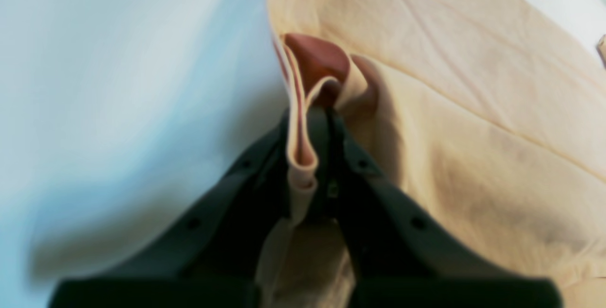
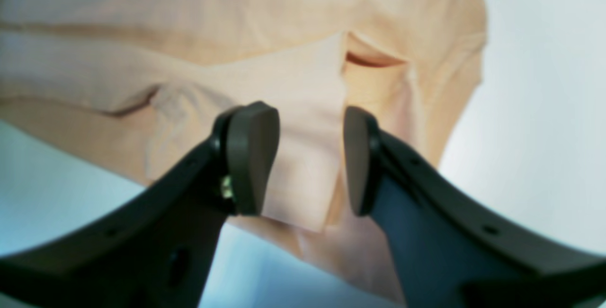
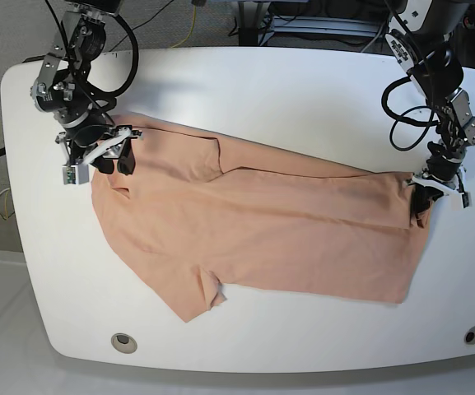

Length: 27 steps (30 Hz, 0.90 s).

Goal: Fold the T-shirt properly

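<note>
white counter (image 3: 303, 90) carries everything here, and the t-shirt (image 3: 262, 226) lies across most of its width, partly folded, one sleeve poking toward the near edge. we judge the step in hand to be taking both ends of the far edge for a fold toward us. our left claw (image 1: 317, 123) is clamped tight on a pinched ridge of the shirt's edge, the cloth bunching up between its tips and looping over one of them. our right claw (image 2: 310, 156) stands wide apart and holds nothing; the cloth sits beneath the gap, a folded flap showing between the pads, and whether the tips touch it we cannot tell. to do this well, we think the right claw should drop onto the edge and catch every layer before any lift. both arms should then rise together, so the shirt does not skew or drag across the counter.
</note>
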Motion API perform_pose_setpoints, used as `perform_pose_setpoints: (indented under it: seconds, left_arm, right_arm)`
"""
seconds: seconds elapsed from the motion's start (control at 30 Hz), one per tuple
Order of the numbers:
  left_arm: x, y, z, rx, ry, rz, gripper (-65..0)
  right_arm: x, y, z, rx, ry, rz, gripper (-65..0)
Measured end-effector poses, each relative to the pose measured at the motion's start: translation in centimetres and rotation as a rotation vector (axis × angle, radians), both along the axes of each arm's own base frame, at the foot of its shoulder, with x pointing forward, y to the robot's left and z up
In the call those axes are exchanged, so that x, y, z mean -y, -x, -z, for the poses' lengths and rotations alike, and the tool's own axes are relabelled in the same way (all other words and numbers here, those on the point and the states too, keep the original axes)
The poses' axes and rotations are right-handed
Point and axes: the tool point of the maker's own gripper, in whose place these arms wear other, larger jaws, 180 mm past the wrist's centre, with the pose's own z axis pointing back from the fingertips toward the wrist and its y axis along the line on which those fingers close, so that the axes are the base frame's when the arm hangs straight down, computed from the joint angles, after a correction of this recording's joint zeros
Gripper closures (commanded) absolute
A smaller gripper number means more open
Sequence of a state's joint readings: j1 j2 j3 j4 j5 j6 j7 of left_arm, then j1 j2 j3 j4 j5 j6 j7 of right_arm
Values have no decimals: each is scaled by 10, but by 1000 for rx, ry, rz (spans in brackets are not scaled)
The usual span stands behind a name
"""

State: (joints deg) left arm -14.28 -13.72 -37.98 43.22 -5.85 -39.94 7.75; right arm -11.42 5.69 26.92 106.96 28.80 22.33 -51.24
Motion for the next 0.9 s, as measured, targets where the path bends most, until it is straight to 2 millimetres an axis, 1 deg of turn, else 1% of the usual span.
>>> perform_pose_setpoints:
  seconds: [0.17,0.33,0.63,0.9]
  left_arm:
    - [-1,1,1,-1,0,-2,-12]
    - [0,1,1,-1,0,-2,-12]
    - [-1,1,1,-1,0,-2,-12]
    - [0,1,1,-1,0,-2,-12]
  right_arm:
    - [14,9,-2,7,-48,69,-259]
    - [29,15,-2,7,-37,113,-259]
    - [29,38,15,-65,-35,116,-261]
    - [38,45,24,-105,47,118,-261]
